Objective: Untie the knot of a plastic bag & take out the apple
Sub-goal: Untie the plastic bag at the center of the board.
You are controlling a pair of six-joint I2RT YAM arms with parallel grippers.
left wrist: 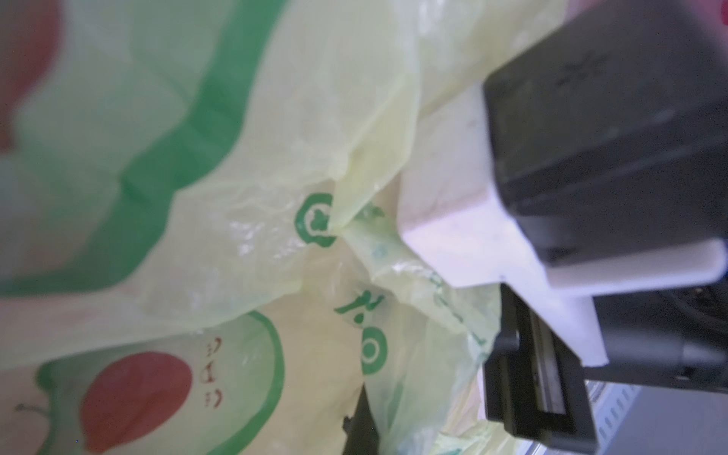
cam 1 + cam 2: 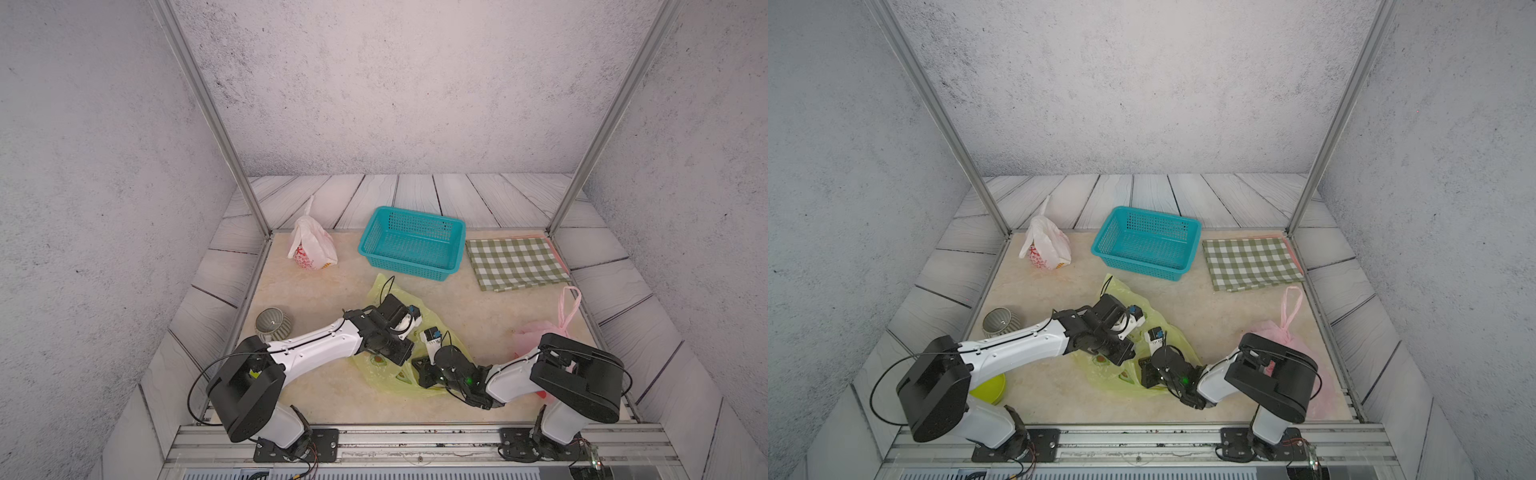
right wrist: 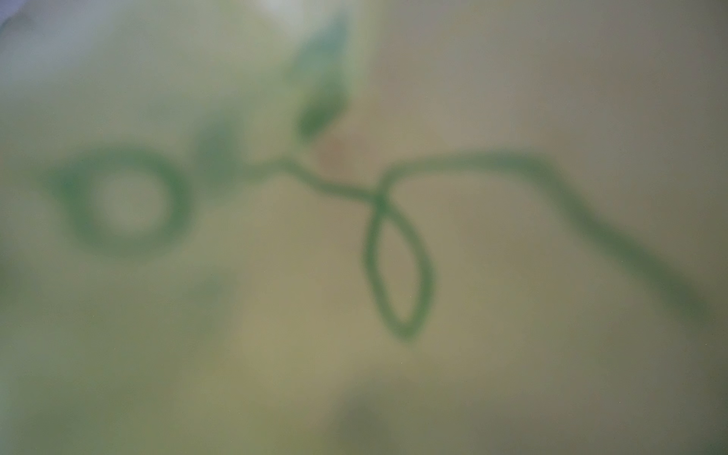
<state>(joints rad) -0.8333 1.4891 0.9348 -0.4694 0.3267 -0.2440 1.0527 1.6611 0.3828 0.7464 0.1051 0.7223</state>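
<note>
Saw left gripper (image 2: pixel 417 319) fully closed, pressed into yellow-green plastic bag (image 2: pixel 376 372); right gripper (image 2: pixel 430 336) pinched tight on its twisted strand. Found bag crumpled just in front of teal basket (image 2: pixel 411 266); apple hidden.

Both top views: from high over the near edge of the table (image 2: pixel 478 324) (image 2: pixel 1217 316), facing down and forward, well back from the yellow bag (image 2: pixel 374 376) (image 2: pixel 1100 374); nearly the same whole scene in each. Left wrist view: close over the yellow bag (image 1: pixel 275 138), print sharp. Right wrist view: almost against the yellow bag (image 3: pixel 512 315), all blur.
</note>
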